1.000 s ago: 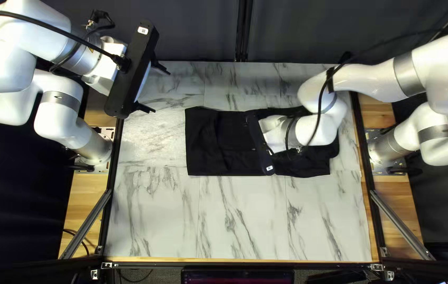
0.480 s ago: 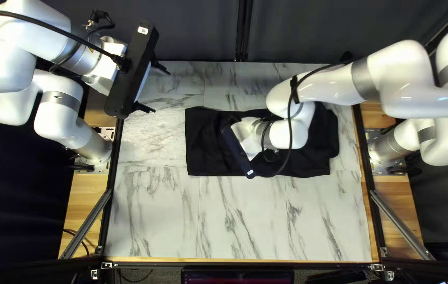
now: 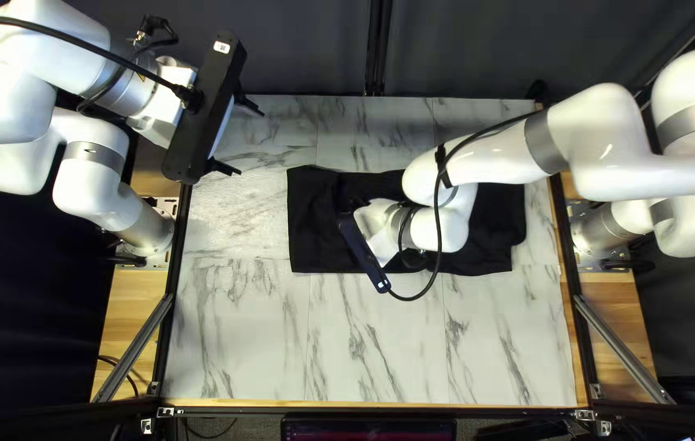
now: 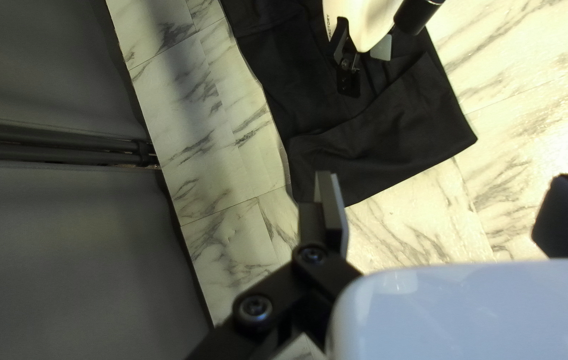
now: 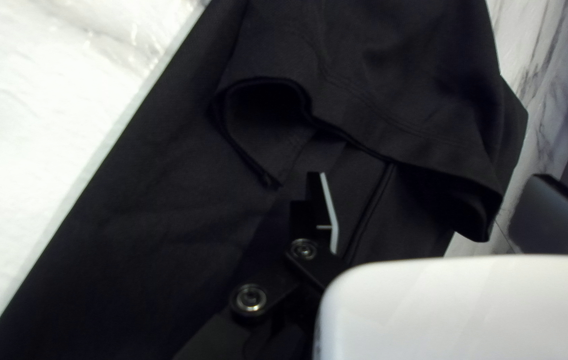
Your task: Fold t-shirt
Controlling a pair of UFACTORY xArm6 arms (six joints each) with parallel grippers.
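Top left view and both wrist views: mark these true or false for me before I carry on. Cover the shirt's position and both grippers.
1. The black t-shirt lies on the marble-patterned table. True.
2. The t-shirt hangs over the table's near edge. False: bare table lies between the cloth and that edge.
3. The right gripper is open. True.
4. The left gripper is shut on the t-shirt. False: the left gripper is open, away from the cloth.
5. A hemmed edge of the t-shirt shows ahead of the right gripper. True.
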